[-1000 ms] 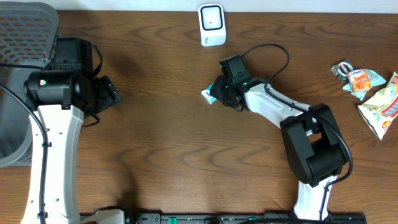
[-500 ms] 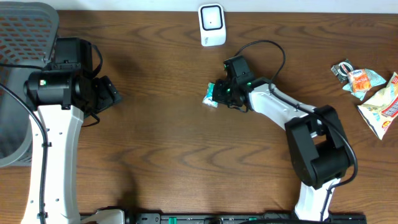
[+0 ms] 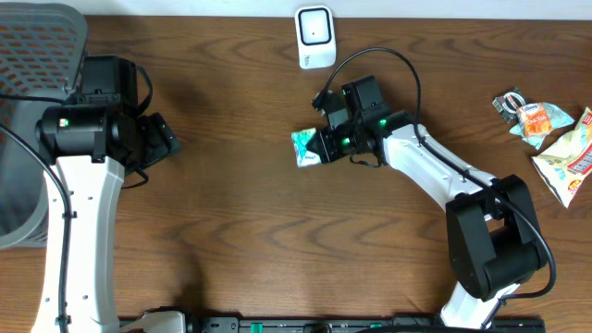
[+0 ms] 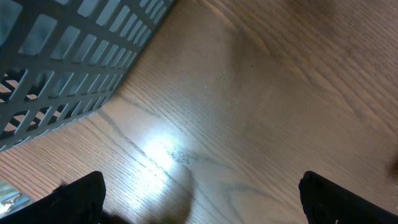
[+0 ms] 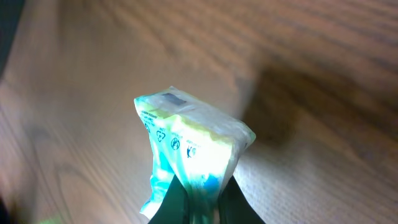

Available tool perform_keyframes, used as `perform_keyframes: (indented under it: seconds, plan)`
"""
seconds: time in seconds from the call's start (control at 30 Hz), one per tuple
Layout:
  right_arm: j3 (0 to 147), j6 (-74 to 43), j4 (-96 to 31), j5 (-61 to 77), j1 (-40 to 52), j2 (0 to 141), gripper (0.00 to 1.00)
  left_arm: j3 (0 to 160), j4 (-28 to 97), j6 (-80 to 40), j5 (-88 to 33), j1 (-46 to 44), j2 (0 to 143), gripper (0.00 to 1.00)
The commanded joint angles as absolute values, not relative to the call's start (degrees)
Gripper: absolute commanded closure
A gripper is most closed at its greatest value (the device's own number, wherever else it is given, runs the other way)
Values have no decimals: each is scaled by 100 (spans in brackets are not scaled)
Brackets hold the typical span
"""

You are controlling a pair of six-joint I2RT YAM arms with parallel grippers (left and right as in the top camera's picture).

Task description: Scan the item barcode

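Shifted since a second ago: the right arm has drawn its elbow toward the right edge. The packet (image 3: 304,148), then half hidden under the right end effector (image 3: 324,145), now shows more of its face. The left arm has not moved.

Far left: a grey mesh basket (image 3: 37,42) fills the top-left corner and runs off the frame. In the left wrist view its wall (image 4: 62,62) stands close beside the left end effector (image 4: 205,202).

Left end effector (image 3: 165,139): jaws spread fully wide, nothing between them, only bare desk (image 4: 249,112) below. It points right, toward the centre.

Centre-left: the wooden desk (image 3: 231,231) is unobstructed between the two end effectors and down to the near edge. This is the largest open run in view.

Centre: the packet is white and teal. It sits left of the right end effector, well apart from the left arm and below the scanner. In the right wrist view the packet (image 5: 186,149) stands up from the fingers, its shadow falling on the desk to the right. A small grey patch marks its top corner; whether that is the barcode cannot be told.

Right end effector (image 5: 196,202): jaws closed tight, pinching the packet's lower edge.

Top centre: the white scanner (image 3: 315,37) stands near the far edge, apart from the packet, with clear desk between.

Far right: loose snack packets (image 3: 555,139) lie at the right edge, well apart from the right arm.
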State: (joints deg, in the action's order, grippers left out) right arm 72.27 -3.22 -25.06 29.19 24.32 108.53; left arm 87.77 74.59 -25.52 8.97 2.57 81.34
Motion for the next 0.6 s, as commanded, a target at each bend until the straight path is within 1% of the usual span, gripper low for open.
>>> perform_keyframes:
  seconds: [0.0,0.1,0.2,0.23,0.3,0.33,0.43,0.53,0.57]
  plan:
    - [7220,735,-2738,3166,2429,10790,99,8799,7476,-2604,952,283,8158,2]
    - [7220,794,-2836,2985,2421,10790,98,8799,7476,-2604,952,283,8158,2]
    - [7220,775,-2838,2947,2397,10790,83,8799,7476,-2604,952,283,8158,2]
    - [7220,775,-2836,2943,2392,10790,77,8799,7476,-2604,952,283,8158,2]
    - [7220,725,-2834,2827,2392,10790,57,8799,7476,-2602,952,283,8158,2]
    - [7220,646,-2836,2687,2392,10790,51,8799,7476,-2604,952,283,8158,2]
    - [7220,255,-2847,2198,2392,10790,46,8799,7476,-2604,952,283,8158,2]
    - [7220,174,-2847,2115,2392,10790,30,8799,7476,-2604,952,283,8158,2]
    - [7220,174,-2836,2112,2394,10790,28,8799,7476,-2604,952,283,8158,2]
